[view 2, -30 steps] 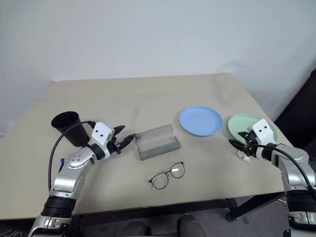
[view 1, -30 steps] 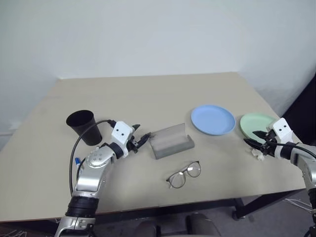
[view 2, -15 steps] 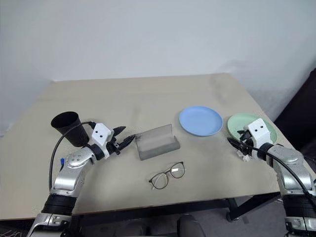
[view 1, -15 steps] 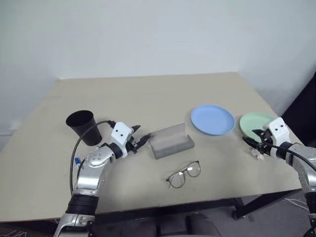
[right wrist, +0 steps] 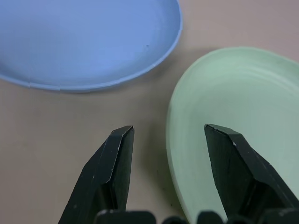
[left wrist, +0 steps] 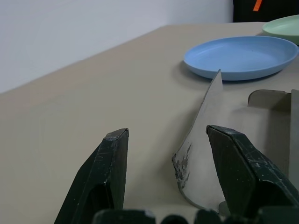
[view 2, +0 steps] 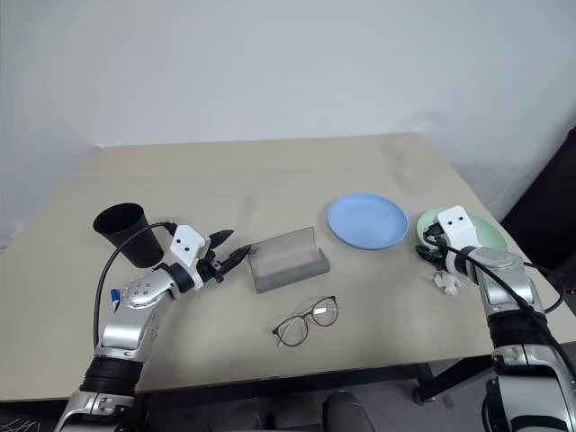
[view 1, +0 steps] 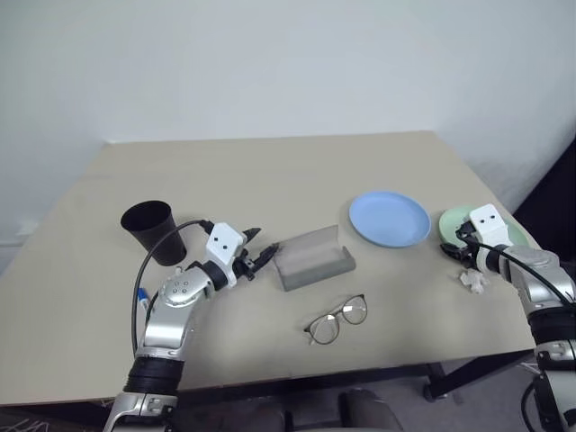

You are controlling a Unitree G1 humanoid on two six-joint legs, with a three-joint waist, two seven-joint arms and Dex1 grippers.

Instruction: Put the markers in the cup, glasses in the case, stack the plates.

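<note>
The black cup (view 1: pixel 151 229) stands at the left. A blue marker cap (view 1: pixel 141 294) peeks out beside my left forearm. The grey case (view 1: pixel 312 257) lies open mid-table, with the glasses (view 1: pixel 336 318) in front of it. My left gripper (view 1: pixel 256 255) is open and level, just short of the case's left end, and the lid edge (left wrist: pixel 205 140) shows ahead of its fingers. The blue plate (view 1: pixel 389 218) and the green plate (right wrist: pixel 233 116) lie side by side at the right. My right gripper (right wrist: pixel 168 130) is open and tilted down over the green plate's near rim.
A small white crumpled scrap (view 1: pixel 471 280) lies just in front of the green plate, beside my right wrist. The table's right edge (view 1: pixel 504 211) runs close behind the green plate. A white wall rises behind the table.
My right gripper has moved forward and tipped downward, from beside the scrap to over the green plate's rim. The left arm and all objects have stayed put.
</note>
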